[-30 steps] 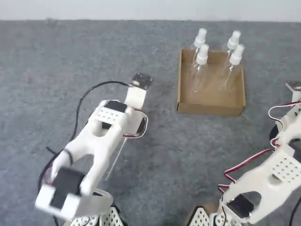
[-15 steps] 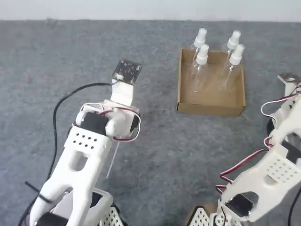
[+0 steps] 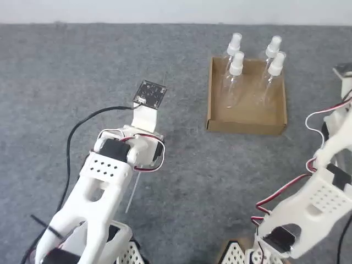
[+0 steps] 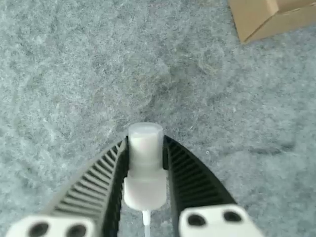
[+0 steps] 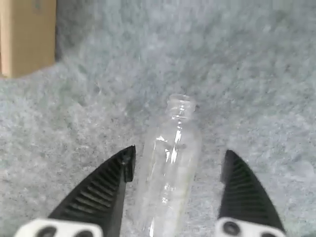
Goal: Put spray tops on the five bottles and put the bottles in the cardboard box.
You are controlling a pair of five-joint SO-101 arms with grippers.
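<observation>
Between the spread fingers of your right hand [image 5: 179, 154], the clear uncapped plastic bottle [image 5: 173, 163] is lying on the grey table [image 5: 247, 74]. It is probably light, slick and dentable, so be gripping mid-body. Your left hand [image 4: 145, 143] is clamping the white plastic spray top [image 4: 144, 173].

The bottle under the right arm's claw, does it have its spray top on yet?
Off. The bottle, framed by the open right gripper, shows a bare open neck; the left gripper is shut on a spray top.
</observation>
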